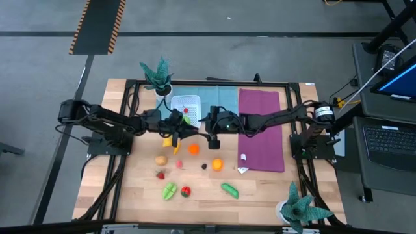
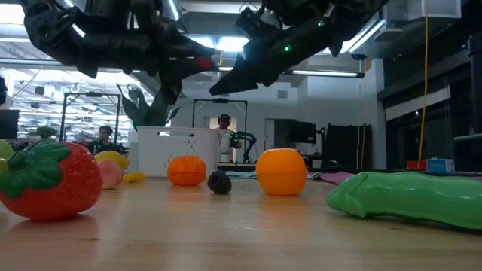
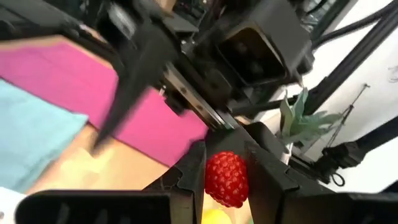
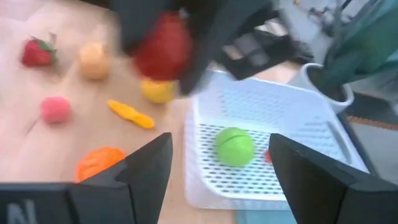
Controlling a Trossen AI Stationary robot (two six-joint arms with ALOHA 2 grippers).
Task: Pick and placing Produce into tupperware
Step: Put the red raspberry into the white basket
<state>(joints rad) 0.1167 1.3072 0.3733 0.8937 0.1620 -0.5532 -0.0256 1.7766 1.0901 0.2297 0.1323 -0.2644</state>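
Note:
My left gripper [image 3: 227, 186] is shut on a red raspberry [image 3: 227, 177] and hangs above the table just off the near right corner of the white tupperware [image 1: 185, 105]. My right gripper [image 4: 221, 180] faces it from the right, open and with nothing between its fingers. The tupperware holds a green piece [image 4: 234, 146] and a red piece [image 4: 268, 155]. More produce lies on the wood nearer the front: two oranges [image 1: 194, 149] [image 1: 216, 164], a strawberry [image 1: 160, 174], a yellow piece [image 1: 168, 140] and a green cucumber [image 1: 229, 190]. My left gripper pinches the raspberry by its two sides [image 3: 211, 177] between its two fingers. The fingers lie about level and point toward the table's right. The berry is lifted clear of the table and shows red in the right wrist view [image 4: 163, 46].
A magenta cloth [image 1: 261, 130] lies at the right and a teal cloth [image 1: 214, 97] behind the tupperware. Potted plants stand at the far left [image 1: 158, 75] and the near right corner [image 1: 300, 208]. The two grippers are close together over the table's middle.

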